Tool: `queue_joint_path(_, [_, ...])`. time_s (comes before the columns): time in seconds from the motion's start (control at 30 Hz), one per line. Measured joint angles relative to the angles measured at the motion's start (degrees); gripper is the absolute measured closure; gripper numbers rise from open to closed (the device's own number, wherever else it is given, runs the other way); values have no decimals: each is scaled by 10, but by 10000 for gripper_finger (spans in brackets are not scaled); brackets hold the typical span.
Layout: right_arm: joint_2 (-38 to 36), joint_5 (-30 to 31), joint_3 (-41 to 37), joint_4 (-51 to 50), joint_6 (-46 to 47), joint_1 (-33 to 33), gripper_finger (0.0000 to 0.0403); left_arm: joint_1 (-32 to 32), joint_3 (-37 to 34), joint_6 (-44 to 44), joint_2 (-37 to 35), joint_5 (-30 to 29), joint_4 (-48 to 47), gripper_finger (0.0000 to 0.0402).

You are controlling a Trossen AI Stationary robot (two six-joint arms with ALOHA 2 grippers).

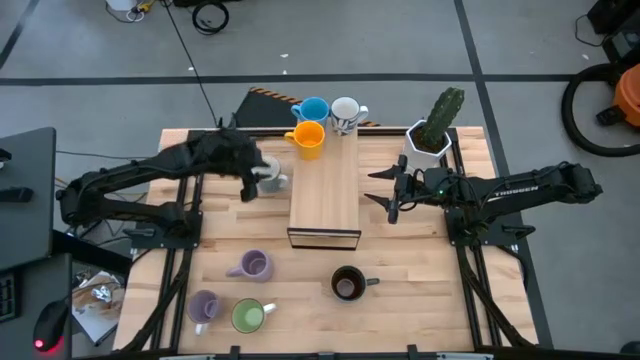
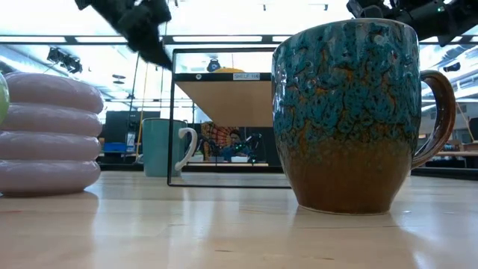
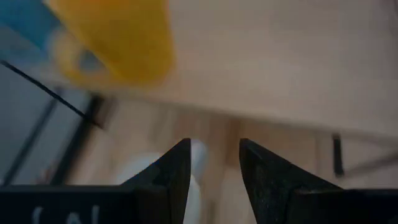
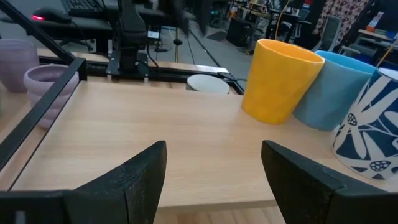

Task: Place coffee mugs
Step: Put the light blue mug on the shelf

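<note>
Three mugs stand at the far end of the wooden shelf top [image 1: 325,200]: orange [image 1: 308,138], light blue [image 1: 313,108] and white patterned [image 1: 345,114]. A teal mug [image 1: 272,179] stands on the table, left of the shelf. My left gripper [image 3: 214,146] hangs open above this mug, clear of it in the low view. Near the front edge stand two lavender mugs [image 1: 253,265] [image 1: 203,306], a green one [image 1: 248,316] and a dark brown one [image 1: 347,284]. My right gripper [image 4: 211,168] waits open, right of the shelf, with nothing between its fingers.
A white hexagonal pot with a cactus [image 1: 430,135] stands at the back right of the table, close behind my right gripper. The shelf's black frame [image 2: 173,119] rises between the two arms. Bare wood lies along the shelf's middle and near end.
</note>
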Motion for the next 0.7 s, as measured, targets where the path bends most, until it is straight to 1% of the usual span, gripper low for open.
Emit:
queue_joint_path(0.07, [0,0,0,0,0,0,134,-18,-36,-15,0,-19,14,260])
queue_joint_path(0.13, [0,0,0,0,0,0,134,-40,-78,-28,0,-52,47,260])
queue_joint_path(0.27, [0,0,0,0,2,0,134,-82,-151,-56,1,-147,110,260])
queue_joint_path(0.33, [0,0,0,0,2,0,134,-96,-173,-75,1,-198,122,260])
queue_joint_path(0.4, [0,0,0,2,2,0,134,-104,-183,-99,1,-231,122,260])
queue_joint_path(0.53, [0,1,0,7,1,0,134,-104,-185,-129,1,-230,121,260])
queue_joint_path(0.7, [0,1,0,13,-11,-1,134,-97,-185,-119,11,-228,120,260])
